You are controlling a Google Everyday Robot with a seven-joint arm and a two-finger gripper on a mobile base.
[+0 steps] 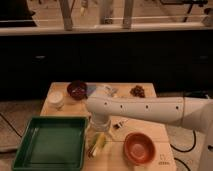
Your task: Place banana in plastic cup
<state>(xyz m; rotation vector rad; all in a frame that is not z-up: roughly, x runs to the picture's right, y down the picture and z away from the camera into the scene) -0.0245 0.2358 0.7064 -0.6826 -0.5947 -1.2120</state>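
Our gripper (98, 126) hangs low over the counter (150, 127), just right of the green tray (50, 145). The banana (98, 144) sits directly below it, long axis running near-to-far and tilted slightly right. The plastic cup (95, 137) seems to be right there too, mostly hidden.

The gripper (98, 131) hangs low over the banana (98, 144) (beside the green tray (50, 145)) near the orange bowl (139, 147).
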